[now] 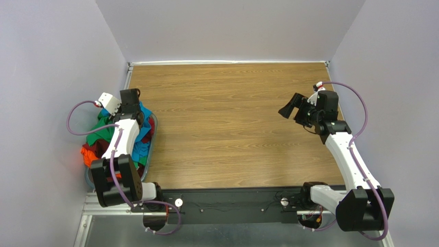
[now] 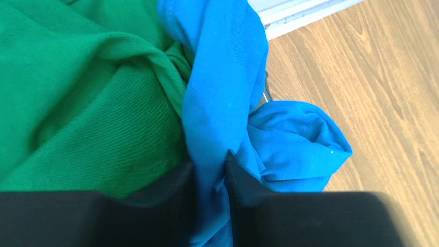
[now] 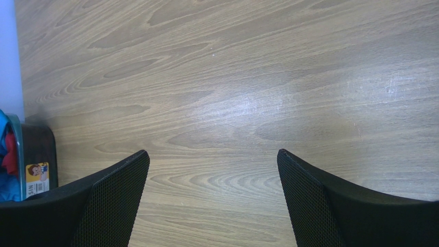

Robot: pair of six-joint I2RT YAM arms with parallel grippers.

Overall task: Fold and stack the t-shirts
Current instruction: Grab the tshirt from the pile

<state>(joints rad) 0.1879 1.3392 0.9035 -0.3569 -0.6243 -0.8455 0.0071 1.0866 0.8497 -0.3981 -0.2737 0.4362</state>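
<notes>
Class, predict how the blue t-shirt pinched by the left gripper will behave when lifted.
Probably floppy: the blue t-shirt bunches in soft folds at the left gripper. Likely light, being thin knit cloth. It may drag the green t-shirt, which wraps against it.

- Under and ahead of the right end effector [image 3: 212,152], fingers spread wide, open bench [image 3: 232,77] gives free passage; the basket [image 3: 20,154] stands far off to its front-left.
- The green t-shirt [image 2: 77,92] crowds the left end effector [image 2: 210,175] on its left, the teal-blue t-shirt [image 2: 221,77] fills its finger gap, and open bench lies to its right.
</notes>
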